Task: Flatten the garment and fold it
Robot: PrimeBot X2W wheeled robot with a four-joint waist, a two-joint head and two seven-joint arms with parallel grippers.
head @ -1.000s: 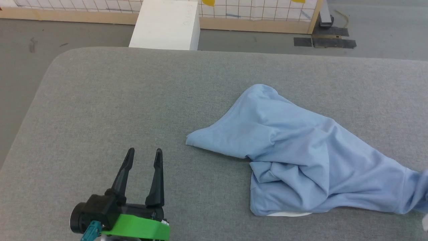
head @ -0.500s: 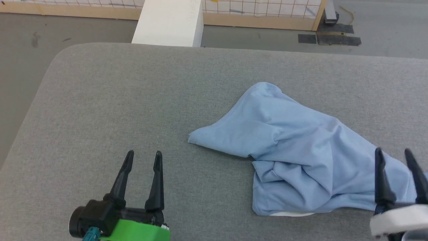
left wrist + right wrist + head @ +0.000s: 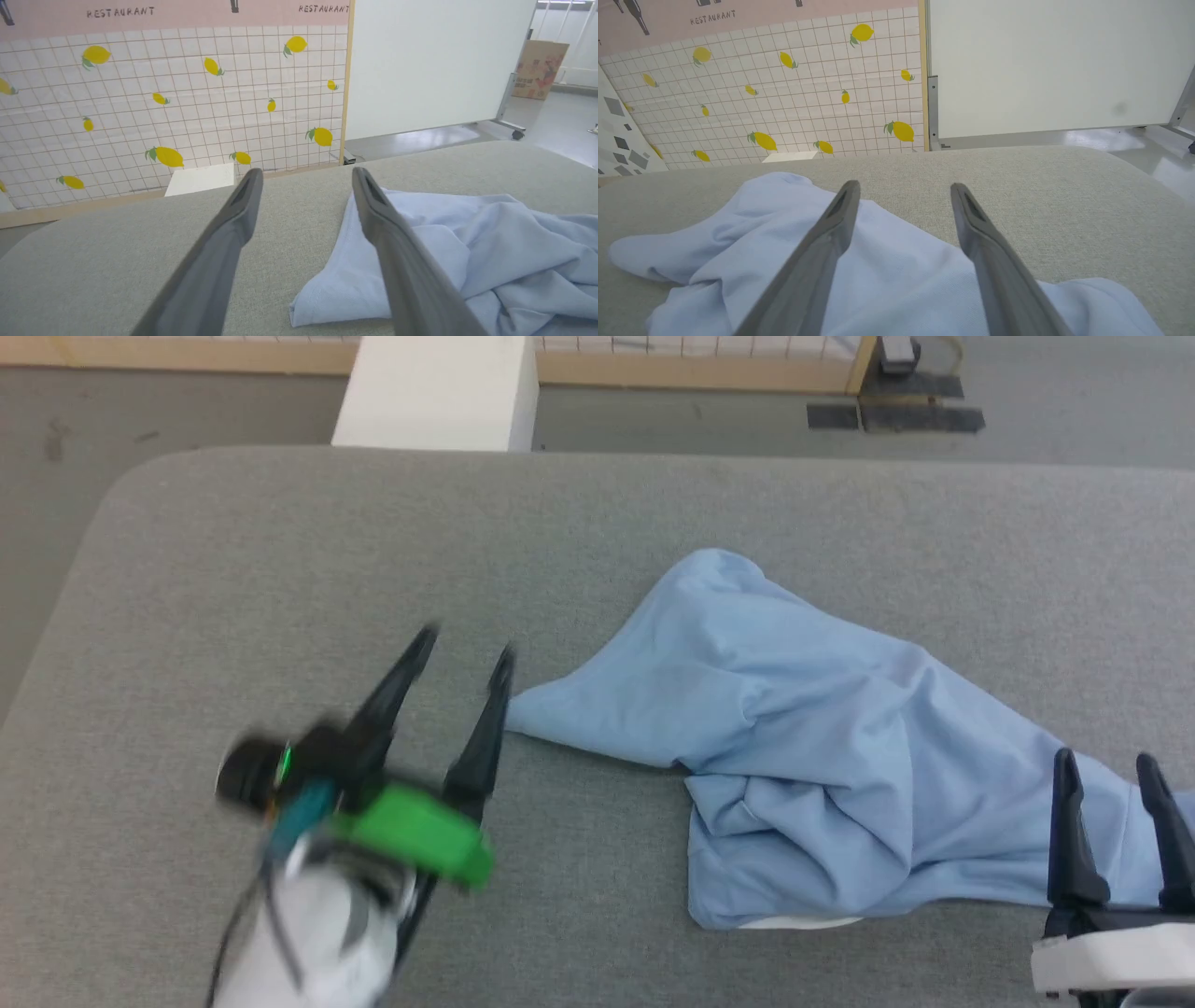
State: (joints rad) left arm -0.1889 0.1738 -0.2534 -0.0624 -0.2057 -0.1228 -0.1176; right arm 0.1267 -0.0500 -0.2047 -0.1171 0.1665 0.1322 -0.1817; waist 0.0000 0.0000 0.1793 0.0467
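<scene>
Left tool [image 3: 467, 642] advanced to garment [image 3: 803, 747], but well above it; right tool [image 3: 1103, 758] over it; both gaping, empty; white box [image 3: 434, 392] beyond

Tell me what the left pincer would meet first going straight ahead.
Probably nothing but bare table: the left pincer aims past the garment, whose sleeve tip lies just right of it.

The shirt [image 3: 822, 756] is light blue, with a thin white strip [image 3: 794, 923] at its low edge. The table [image 3: 280, 569] is plain grey. The left gripper [image 3: 467, 644] has black fingers [image 3: 481, 747] and a bright green block [image 3: 420, 831]. The right gripper [image 3: 1103, 759] has black fingers on a white base [image 3: 1111, 957]. The wall [image 3: 187, 116] has white squares with thin lines, yellow lemons [image 3: 169, 157] with green leaves, and a pink band [image 3: 187, 11] on top with dark letters. The box [image 3: 434, 392] is white. The floor [image 3: 700, 425] is grey with black patches [image 3: 920, 418].
</scene>
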